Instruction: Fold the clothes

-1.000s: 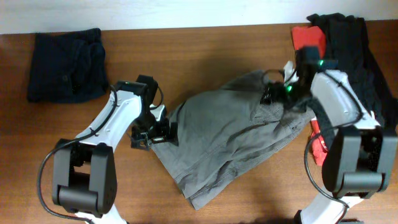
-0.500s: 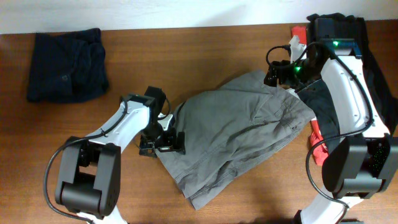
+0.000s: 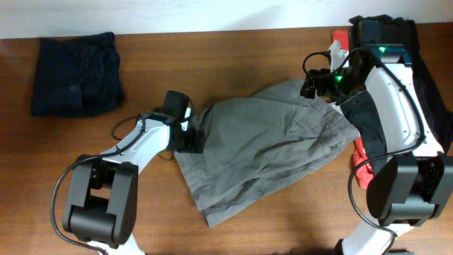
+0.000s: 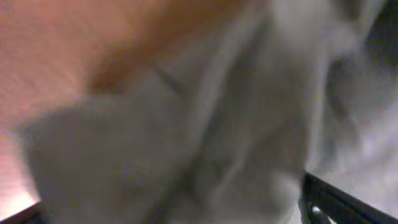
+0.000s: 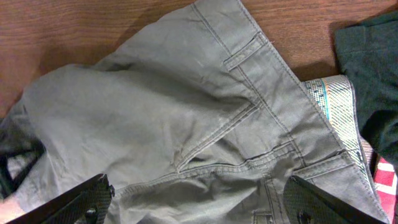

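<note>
Right fingers [image 5: 87, 200] spread wide, grasping nothing, hovering above the grey garment [image 3: 269, 152] near its waistband edge. Bare surface [image 3: 233, 64] lies ahead of them; black garment [image 3: 396, 49] and red garment [image 3: 348, 44] crowd close behind. Left fingers [image 3: 185, 138] released wide at the grey garment's opposite edge, fabric right against them, view blurred. Open surface behind them; navy garment [image 3: 74, 74] well apart.

Colours on the brown wood-grain surface [image 3: 233, 57]
The grey garment [image 3: 269, 152] is showing pale, teal-patterned lining [image 5: 333, 93]; navy garment [image 3: 76, 74], black garment [image 3: 428, 85] and red garment [image 3: 342, 37] are showing too.
</note>
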Available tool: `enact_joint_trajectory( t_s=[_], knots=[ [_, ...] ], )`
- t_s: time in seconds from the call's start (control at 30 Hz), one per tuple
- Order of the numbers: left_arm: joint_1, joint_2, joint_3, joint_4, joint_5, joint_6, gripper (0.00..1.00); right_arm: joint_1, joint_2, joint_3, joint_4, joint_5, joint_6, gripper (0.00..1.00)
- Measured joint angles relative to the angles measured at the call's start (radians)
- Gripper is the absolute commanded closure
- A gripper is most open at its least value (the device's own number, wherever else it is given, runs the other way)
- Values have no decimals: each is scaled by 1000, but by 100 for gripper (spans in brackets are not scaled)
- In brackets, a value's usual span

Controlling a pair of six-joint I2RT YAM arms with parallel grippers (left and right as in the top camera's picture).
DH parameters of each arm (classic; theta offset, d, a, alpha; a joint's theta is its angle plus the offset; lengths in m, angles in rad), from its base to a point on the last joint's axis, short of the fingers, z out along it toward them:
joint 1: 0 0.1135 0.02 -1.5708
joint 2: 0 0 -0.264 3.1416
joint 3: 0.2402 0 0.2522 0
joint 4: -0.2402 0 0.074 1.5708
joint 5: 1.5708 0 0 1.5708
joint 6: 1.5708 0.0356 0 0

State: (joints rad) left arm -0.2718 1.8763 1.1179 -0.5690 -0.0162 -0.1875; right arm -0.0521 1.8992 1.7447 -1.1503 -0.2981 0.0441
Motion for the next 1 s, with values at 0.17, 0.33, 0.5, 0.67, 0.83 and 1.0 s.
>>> enact_joint_trajectory(
  t_s=[0.17,0.33,0.5,0.67,0.83,1.0],
  knots=[
    [35,25,-2,132,-52,0,1,0,0,0,-1,0,0,8],
    [60,29,-2,161,-24,1,1,0,0,0,-2,0,0,8],
    [68,28,14,84,24,11,2,0,0,0,-2,0,0,8],
    [68,13,25,-64,73,8,22,0,0,0,-2,0,0,8],
    [66,11,25,-112,125,8,62,0,0,0,2,0,0,8],
    [63,21,21,-70,166,7,83,0,0,0,2,0,0,8]
  ],
)
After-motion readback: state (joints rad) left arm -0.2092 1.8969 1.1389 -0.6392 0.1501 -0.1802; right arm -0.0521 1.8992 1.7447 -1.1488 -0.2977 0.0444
